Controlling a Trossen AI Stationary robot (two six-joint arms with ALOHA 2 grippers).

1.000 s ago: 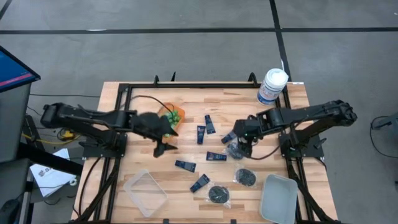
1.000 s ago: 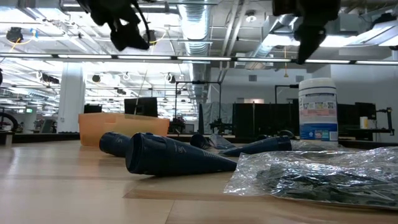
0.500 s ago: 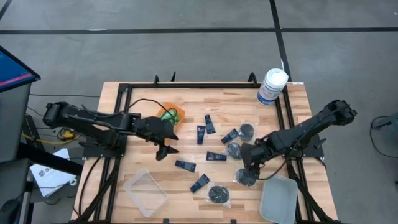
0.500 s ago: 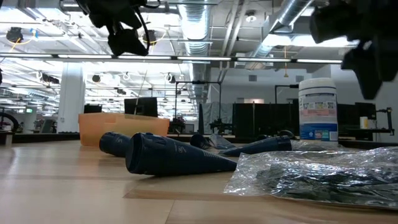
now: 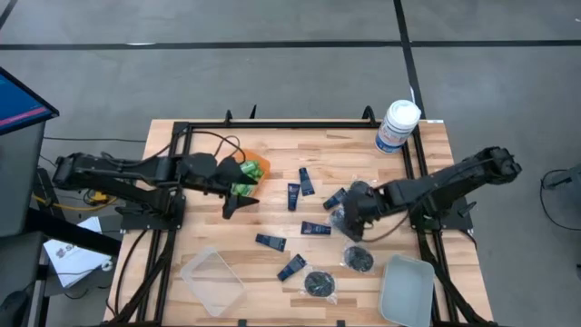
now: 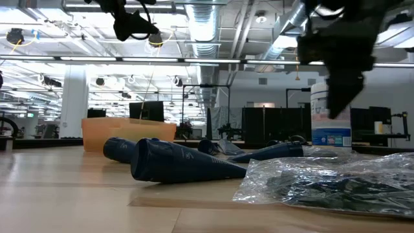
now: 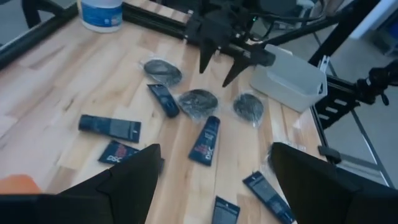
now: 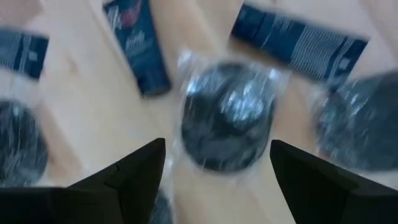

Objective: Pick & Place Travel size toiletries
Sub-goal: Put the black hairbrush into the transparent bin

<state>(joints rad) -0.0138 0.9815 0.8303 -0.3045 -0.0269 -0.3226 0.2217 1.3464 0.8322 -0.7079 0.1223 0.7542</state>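
right gripper (image 5: 349,216) spread wide and holding nothing, poised above a black round piece in a clear packet (image 8: 227,116) near the table's (image 5: 272,163) middle-right, fingers (image 8: 134,171) framing it in the wrist view. two more packets (image 5: 358,259) lying toward the front, near a grey tray (image 5: 406,289). navy tubes (image 5: 294,195) scattered flat across the middle, two of them almost touching. left gripper (image 5: 238,202) likewise spread and empty, raised just beside green bottles (image 5: 245,170) in an orange bowl (image 5: 257,164) at the left. clear tray (image 5: 212,281) at the front left. white canister (image 5: 397,125) upright at the far right corner.
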